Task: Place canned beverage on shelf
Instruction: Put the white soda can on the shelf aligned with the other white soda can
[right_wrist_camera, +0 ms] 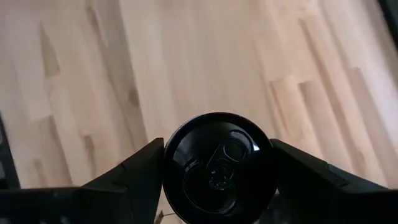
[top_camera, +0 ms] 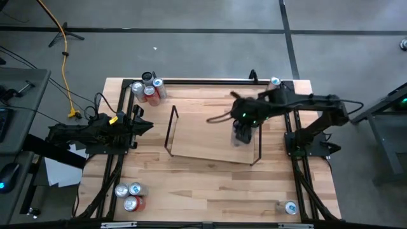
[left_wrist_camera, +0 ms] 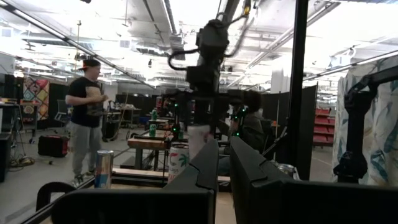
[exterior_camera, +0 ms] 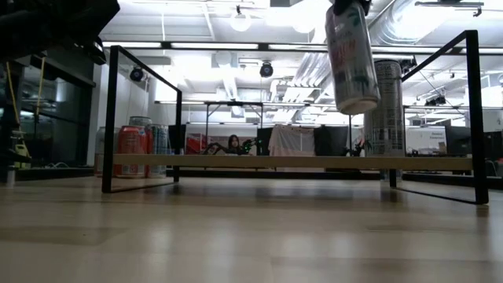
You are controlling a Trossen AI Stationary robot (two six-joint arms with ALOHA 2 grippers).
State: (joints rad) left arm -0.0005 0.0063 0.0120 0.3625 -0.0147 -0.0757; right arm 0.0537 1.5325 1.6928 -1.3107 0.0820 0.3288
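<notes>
The shelf [top_camera: 191, 137] is a wooden board in a black rod frame at the table's middle; the low view shows the board [exterior_camera: 275, 161] level, just above the tabletop. My right gripper [top_camera: 243, 132] reaches in from the right and is shut on a silver canned beverage [exterior_camera: 351, 55]. The can hangs above the shelf's right half. In the right wrist view its dark top [right_wrist_camera: 217, 168] fills the space between my fingers. My left gripper [left_wrist_camera: 224, 168] is shut at the table's left edge, holding nothing. My right gripper pinches the can between its two fingers, one on each side of the wall just under the top rim [right_wrist_camera: 166, 158]. The fingers come steeply from above, pointing down. The can hangs below them, slightly tilted and clear of the shelf board.
Groups of cans stand at the far left corner [top_camera: 147, 89] and near left [top_camera: 130, 194]. Single cans stand at the near right [top_camera: 289, 207] and far right [top_camera: 275, 81]. Black rails run along the table's edges. A person [left_wrist_camera: 84, 118] stands in the room beyond.
</notes>
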